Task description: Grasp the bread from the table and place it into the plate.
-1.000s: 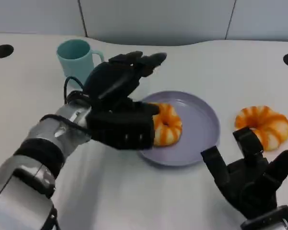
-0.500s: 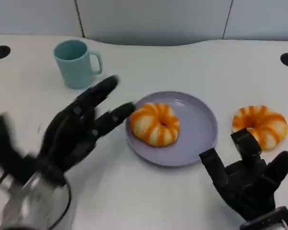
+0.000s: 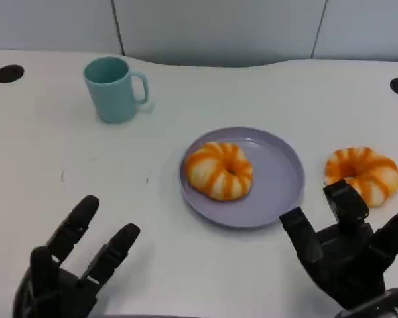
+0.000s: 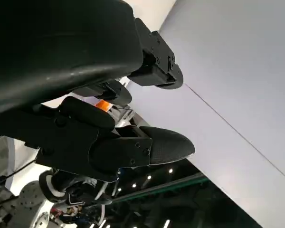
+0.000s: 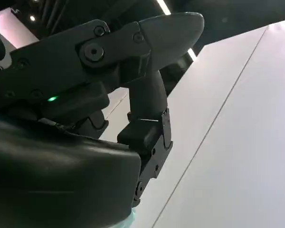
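**A:** Where were the hands?

**B:** The left hand lay low at the near edge, fingers spread, holding nothing. The right hand was nearly closed and likewise empty, just short of the second bread on the table.

**A:** And the bread for the plate?

**B:** One bread sat inside the purple plate, left of centre (a teal mug stood well apart).

**A:** What would the next step need?

**B:** Probably the right hand reaching over the table bread, closing round its ring gently, lifting clear of the plate's rim.
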Available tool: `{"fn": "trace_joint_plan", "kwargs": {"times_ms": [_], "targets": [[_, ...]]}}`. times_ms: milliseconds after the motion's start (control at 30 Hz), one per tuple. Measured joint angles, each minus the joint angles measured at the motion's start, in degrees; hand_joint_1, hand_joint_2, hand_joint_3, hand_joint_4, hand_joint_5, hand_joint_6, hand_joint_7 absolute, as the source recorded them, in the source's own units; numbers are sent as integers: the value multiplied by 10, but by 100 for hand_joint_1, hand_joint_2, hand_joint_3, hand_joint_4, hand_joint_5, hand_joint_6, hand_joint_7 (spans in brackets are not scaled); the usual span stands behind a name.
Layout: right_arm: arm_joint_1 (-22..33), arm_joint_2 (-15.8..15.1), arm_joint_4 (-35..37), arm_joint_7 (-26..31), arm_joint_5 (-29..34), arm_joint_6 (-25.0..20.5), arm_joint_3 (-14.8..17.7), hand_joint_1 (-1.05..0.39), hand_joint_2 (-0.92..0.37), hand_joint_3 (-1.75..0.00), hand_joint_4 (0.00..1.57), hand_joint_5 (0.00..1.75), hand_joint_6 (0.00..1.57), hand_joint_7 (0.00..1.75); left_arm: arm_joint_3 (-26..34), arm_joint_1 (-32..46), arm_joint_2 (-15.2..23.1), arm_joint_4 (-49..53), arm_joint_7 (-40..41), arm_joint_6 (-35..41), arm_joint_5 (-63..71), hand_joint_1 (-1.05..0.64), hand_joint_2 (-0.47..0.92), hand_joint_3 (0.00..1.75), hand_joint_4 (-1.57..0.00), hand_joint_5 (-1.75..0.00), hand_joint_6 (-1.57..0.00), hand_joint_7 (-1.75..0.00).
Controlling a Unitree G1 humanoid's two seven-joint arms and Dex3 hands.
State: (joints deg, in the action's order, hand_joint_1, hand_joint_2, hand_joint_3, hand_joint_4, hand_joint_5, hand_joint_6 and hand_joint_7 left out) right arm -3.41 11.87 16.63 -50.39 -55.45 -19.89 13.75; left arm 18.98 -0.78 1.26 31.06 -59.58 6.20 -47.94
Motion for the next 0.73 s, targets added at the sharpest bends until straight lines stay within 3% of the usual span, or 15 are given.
{"fn": "trace_joint_plan", "kwargs": {"times_ms": [167, 733], "targets": [[0, 0, 0, 0, 3, -4, -1, -60, -92, -7, 90, 175, 70, 175, 17, -3, -21, 13, -3, 3, 0, -74, 92, 39, -56, -26, -49, -4], [0, 0, -2, 4, 10, -2, -1, -60, -92, -8, 92, 175, 71, 175, 29, -38, -30, 14, -2, 10, 6, -74, 92, 36, -58, -25, -53, -3]]}}
